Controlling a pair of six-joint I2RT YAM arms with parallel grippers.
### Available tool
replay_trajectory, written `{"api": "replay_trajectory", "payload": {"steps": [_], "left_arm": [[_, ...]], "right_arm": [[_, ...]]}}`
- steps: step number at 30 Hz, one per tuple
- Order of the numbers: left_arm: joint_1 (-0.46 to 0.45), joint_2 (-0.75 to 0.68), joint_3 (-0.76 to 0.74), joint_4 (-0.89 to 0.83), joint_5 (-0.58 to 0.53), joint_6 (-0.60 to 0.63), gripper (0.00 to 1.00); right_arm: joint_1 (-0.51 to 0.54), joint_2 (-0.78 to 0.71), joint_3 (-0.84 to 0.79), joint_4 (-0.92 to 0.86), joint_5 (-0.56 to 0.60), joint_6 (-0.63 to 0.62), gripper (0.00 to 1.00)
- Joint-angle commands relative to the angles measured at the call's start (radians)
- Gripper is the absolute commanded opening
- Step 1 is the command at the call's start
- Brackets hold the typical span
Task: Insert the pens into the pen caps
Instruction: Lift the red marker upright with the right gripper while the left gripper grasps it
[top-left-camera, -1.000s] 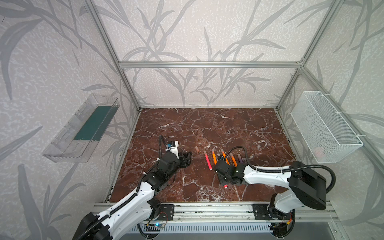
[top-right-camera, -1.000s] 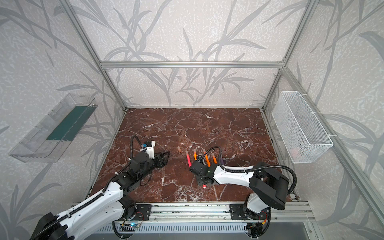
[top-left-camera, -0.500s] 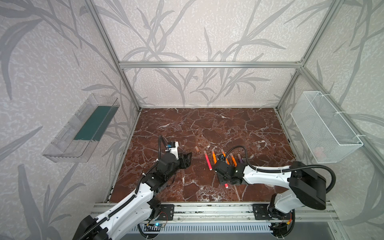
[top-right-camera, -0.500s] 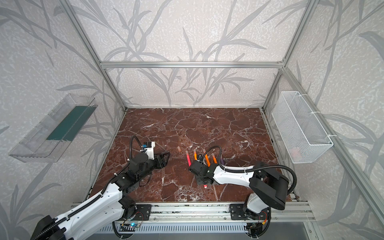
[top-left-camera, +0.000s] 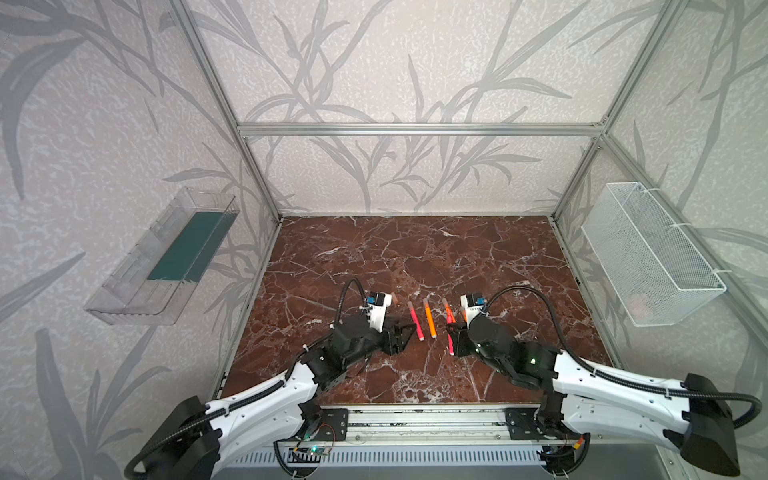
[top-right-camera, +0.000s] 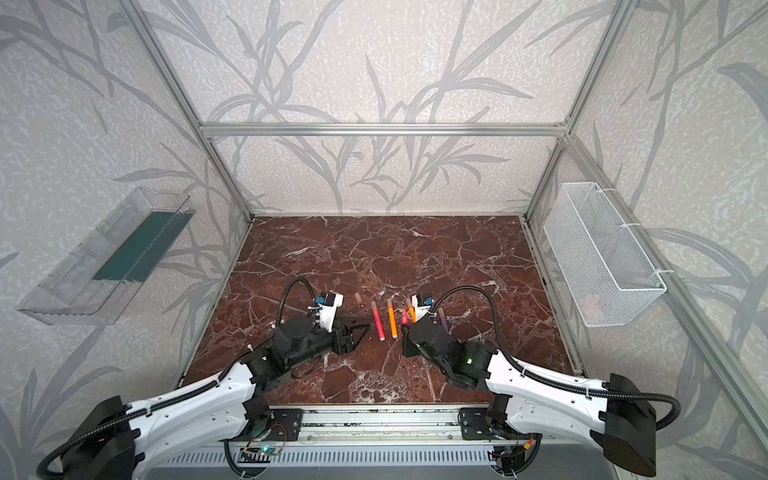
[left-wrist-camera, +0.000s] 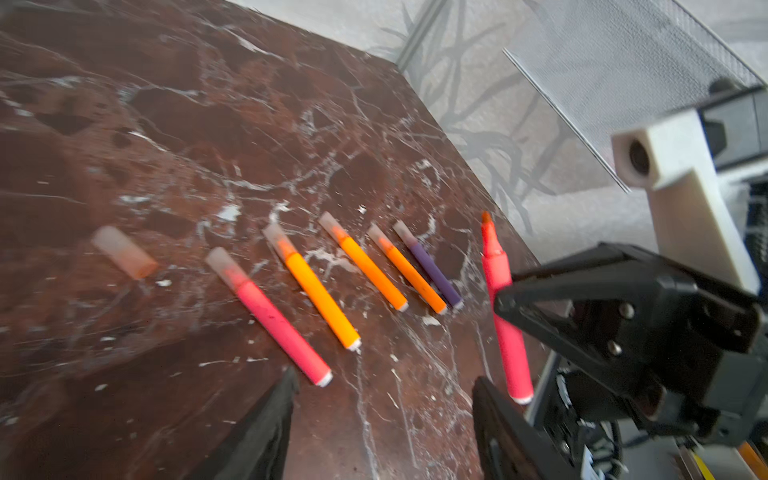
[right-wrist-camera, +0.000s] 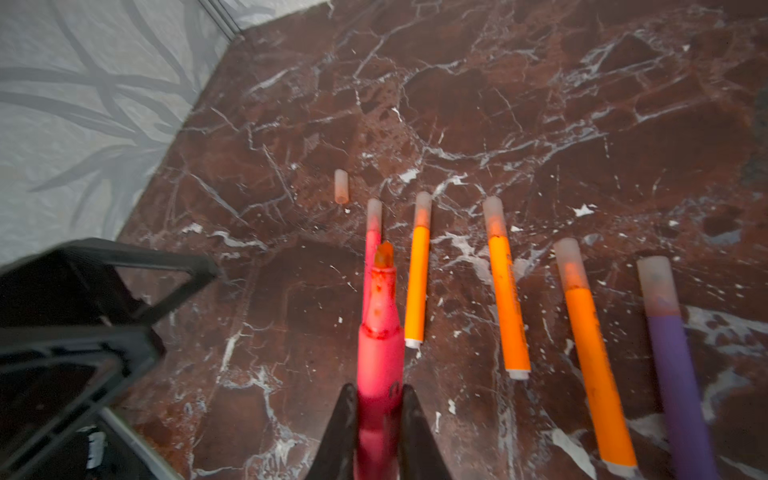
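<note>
My right gripper (right-wrist-camera: 379, 392) is shut on an uncapped red-pink pen (right-wrist-camera: 380, 353), whose bare felt tip points toward the back of the table. In the left wrist view this pen (left-wrist-camera: 505, 316) stands tilted in the right gripper's black fingers (left-wrist-camera: 536, 291). One loose pen cap (right-wrist-camera: 340, 187) lies left of the row. The row holds capped pens: one red-pink (left-wrist-camera: 274, 316), three orange (left-wrist-camera: 320, 299) (left-wrist-camera: 370, 266) (left-wrist-camera: 411, 274) and one purple (left-wrist-camera: 432, 270). My left gripper (left-wrist-camera: 384, 380) is open and holds nothing, low by the near end of the capped red-pink pen (top-left-camera: 415, 321).
A white wire basket (top-left-camera: 648, 257) hangs on the right wall and a clear tray (top-left-camera: 166, 257) on the left wall. The two grippers (top-left-camera: 405, 332) (top-left-camera: 451, 336) face each other near the front of the marble table (top-left-camera: 415, 249), close together.
The right gripper's jaws have closed on the uncapped red-pink pen. The left gripper has moved right, toward the row of pens, and stays open.
</note>
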Motion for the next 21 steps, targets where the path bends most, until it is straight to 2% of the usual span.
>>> {"api": "replay_trajectory", "payload": {"steps": [1,7,15,21], "left_arm": [[-0.039,0.06,0.016,0.177,0.043,0.022,0.69],[-0.099,0.17,0.046,0.27,0.044,0.032,0.69],[-0.122,0.245,0.084,0.29,0.041,0.037,0.64],[-0.123,0.253,0.085,0.277,-0.004,0.044,0.36]], "right_arm": [[0.005,-0.023,-0.053,0.237,-0.014,0.009,0.05],[0.014,0.036,-0.065,0.378,-0.023,0.033,0.02],[0.074,0.102,-0.037,0.448,0.012,0.027,0.02],[0.098,0.128,-0.033,0.476,0.024,0.033,0.01]]}}
